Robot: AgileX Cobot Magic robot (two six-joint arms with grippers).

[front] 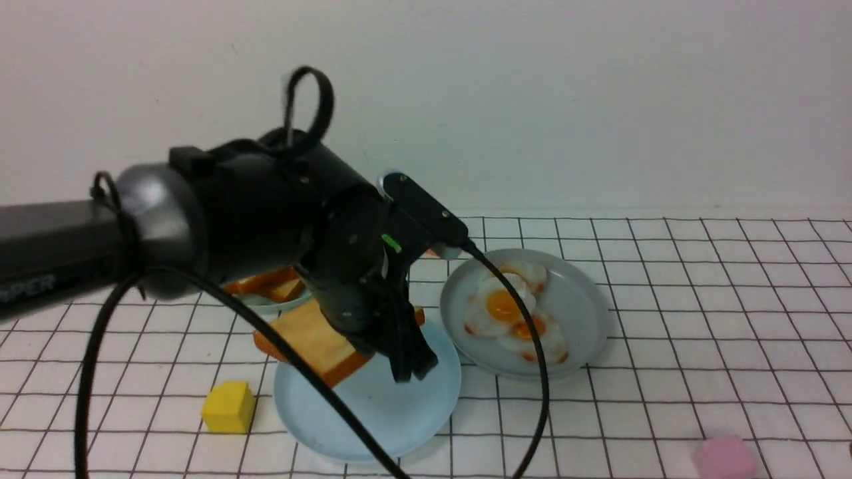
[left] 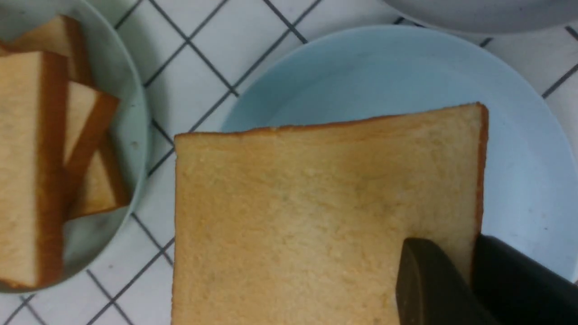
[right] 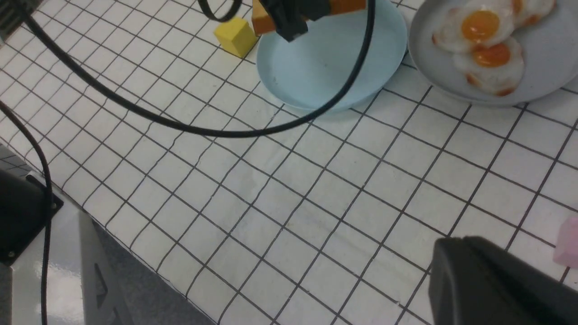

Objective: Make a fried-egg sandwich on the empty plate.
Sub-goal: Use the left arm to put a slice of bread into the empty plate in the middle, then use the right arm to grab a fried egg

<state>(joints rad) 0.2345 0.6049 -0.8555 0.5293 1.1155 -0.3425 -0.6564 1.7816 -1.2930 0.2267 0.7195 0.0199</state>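
So the left end effector is clamped on one edge of a toast slice, holding it tilted over the sky-blue plate, which sits toward the near edge of the worktop. My guess is that's the sandwich's bottom layer, hence first down. It overhangs the rim on the toast pile side, so probably needs shifting inward. The eggs wait on the grey-blue plate just beside. The right end effector hovers over bare worktop; it's nearly closed.
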